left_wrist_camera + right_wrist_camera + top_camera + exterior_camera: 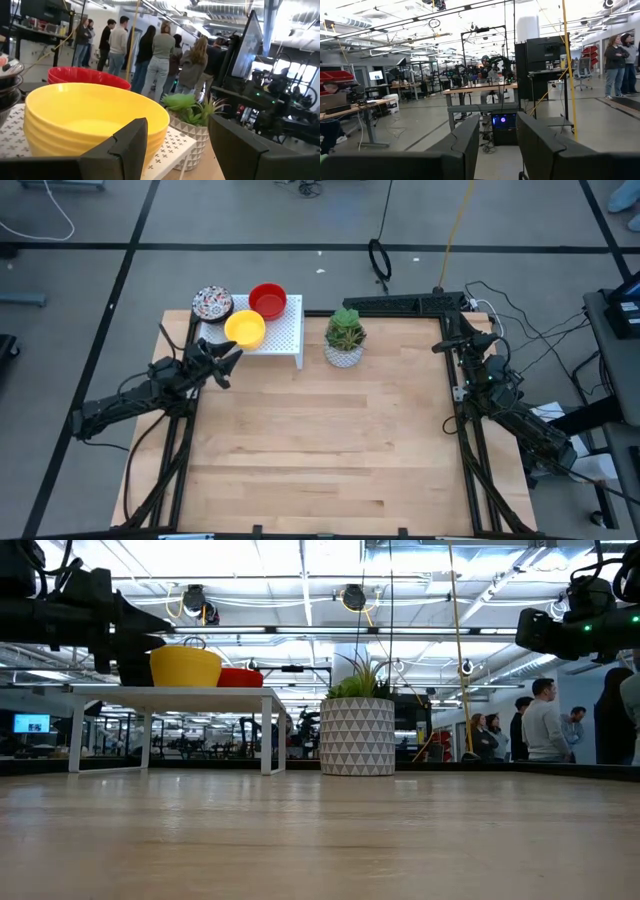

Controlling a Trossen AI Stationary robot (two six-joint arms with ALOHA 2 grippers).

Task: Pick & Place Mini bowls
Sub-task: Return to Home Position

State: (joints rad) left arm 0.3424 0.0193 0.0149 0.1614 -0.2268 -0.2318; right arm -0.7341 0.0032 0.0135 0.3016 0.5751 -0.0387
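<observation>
So the mini bowls (245,315) are all up on the little white perforated shelf (285,335) in the back-left part of the table, sorted by colour. The yellow stack (245,328) is at the front, the red stack (267,300) behind it, and the patterned stack (212,304) off to the side. Nesting them like that is probably the only way they all fit on such a small shelf, so to me the placing part looks finished.

The left gripper (228,358) hangs just off the shelf's front corner, close to the yellow stack but not touching it. Its jaws are spread fairly wide with nothing in them. When it pulls away I'd back it straight out so it doesn't clip that stack. The right gripper (447,342) is parked well away at the table's right edge, jaws apart and empty too.

The table (330,440) is pale wood planks, and a white patterned plant pot (345,350) sits just beside the shelf. Beyond that it's a big open lab with bright ceiling lights, cables (380,258) on the grey floor and people (160,55) standing around chatting in the background.
</observation>
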